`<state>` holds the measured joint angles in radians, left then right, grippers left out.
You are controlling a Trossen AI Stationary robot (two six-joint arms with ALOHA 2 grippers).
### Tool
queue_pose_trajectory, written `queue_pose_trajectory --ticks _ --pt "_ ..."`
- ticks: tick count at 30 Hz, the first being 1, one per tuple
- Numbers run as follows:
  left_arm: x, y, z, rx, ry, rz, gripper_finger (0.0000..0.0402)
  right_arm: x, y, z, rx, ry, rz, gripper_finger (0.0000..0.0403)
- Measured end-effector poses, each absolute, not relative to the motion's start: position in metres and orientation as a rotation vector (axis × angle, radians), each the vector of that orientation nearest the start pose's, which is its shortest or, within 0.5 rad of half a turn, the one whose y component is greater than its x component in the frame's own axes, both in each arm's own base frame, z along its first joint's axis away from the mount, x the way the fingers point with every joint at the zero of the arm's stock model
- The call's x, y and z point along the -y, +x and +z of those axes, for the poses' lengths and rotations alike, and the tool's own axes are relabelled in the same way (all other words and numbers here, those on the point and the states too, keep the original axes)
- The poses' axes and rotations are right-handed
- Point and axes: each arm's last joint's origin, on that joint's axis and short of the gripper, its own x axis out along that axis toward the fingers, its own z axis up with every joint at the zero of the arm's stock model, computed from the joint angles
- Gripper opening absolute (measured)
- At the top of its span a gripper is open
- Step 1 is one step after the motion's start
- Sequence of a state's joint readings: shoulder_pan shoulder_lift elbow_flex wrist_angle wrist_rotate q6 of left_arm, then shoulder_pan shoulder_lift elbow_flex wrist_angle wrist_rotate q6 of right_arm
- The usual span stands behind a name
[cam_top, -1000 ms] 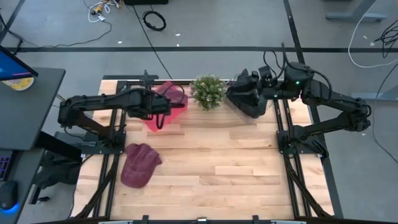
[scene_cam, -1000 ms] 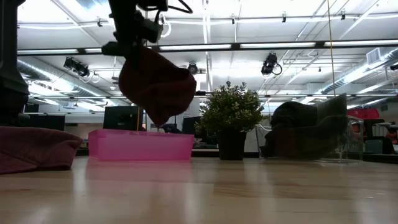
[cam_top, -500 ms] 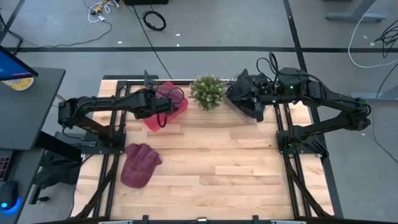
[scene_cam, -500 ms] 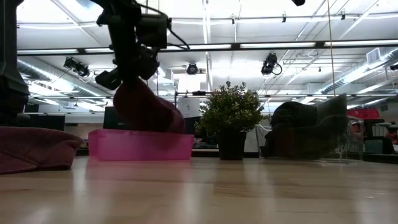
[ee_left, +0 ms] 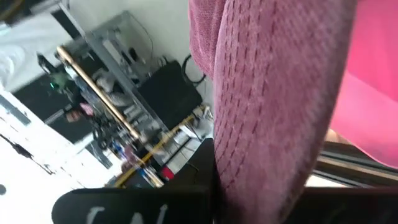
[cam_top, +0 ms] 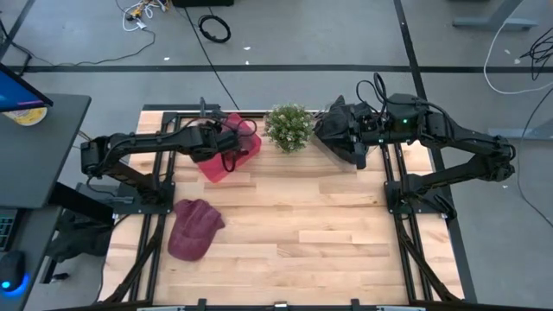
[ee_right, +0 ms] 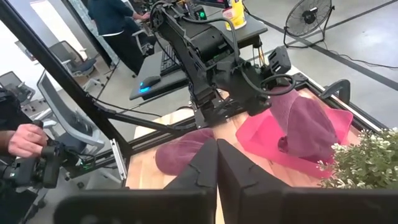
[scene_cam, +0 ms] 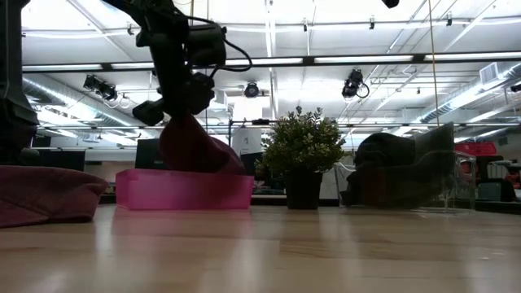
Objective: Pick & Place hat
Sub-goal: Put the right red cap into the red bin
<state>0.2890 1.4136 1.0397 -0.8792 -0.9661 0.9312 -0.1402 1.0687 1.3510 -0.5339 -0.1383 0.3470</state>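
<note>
My left gripper (scene_cam: 181,114) is shut on a maroon hat (scene_cam: 194,146) at the pink bin (scene_cam: 183,190), far left on the table. The hat's lower part is down inside the bin. The high view shows the hat (cam_top: 239,130) and the bin (cam_top: 212,169) under that arm. A second maroon hat (cam_top: 194,229) lies flat on the table near the left edge. My right gripper (ee_right: 217,155) is shut with nothing showing between its fingers. It hovers at the far right, by the dark hats in a clear bin (scene_cam: 407,171). My left gripper holds the maroon hat by its upper part (scene_cam: 184,124), coming from above on a slant. The cloth (ee_left: 273,93) covers part of the wrist view, with the fingers partly showing along the bottom. The hat hangs below the gripper with its lower part inside the pink bin's walls (ee_left: 373,93).
A potted plant (cam_top: 289,128) stands at the far edge between the pink bin and the clear bin (cam_top: 341,130). The wooden tabletop (cam_top: 328,242) is bare in the middle and on the near right. A person sits beyond the table's left side (ee_right: 18,140).
My left gripper has gone down toward the pink bin and tipped. The maroon hat, which hung clear above the bin, now has its lower part inside it. My right gripper has gone down a little and shut over the clear bin.
</note>
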Motion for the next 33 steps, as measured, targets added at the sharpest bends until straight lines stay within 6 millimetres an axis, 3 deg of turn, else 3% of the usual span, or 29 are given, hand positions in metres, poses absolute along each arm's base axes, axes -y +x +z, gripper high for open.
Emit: queue_pose_trajectory --ticks 8,12,33 --pt "-0.103 0.245 0.245 -1.742 1.223 0.296 0.0016 0.025 0.205 0.436 -0.249 0.384 -0.046 0.0003" --pt "-0.112 0.247 0.239 -1.783 1.212 0.332 0.0016 0.025 0.209 0.433 -0.265 0.393 -0.050 0.0003" --pt "-0.121 0.269 0.194 -1.873 1.202 0.185 0.0018 0.027 0.220 0.427 -0.295 0.406 -0.045 0.0003"
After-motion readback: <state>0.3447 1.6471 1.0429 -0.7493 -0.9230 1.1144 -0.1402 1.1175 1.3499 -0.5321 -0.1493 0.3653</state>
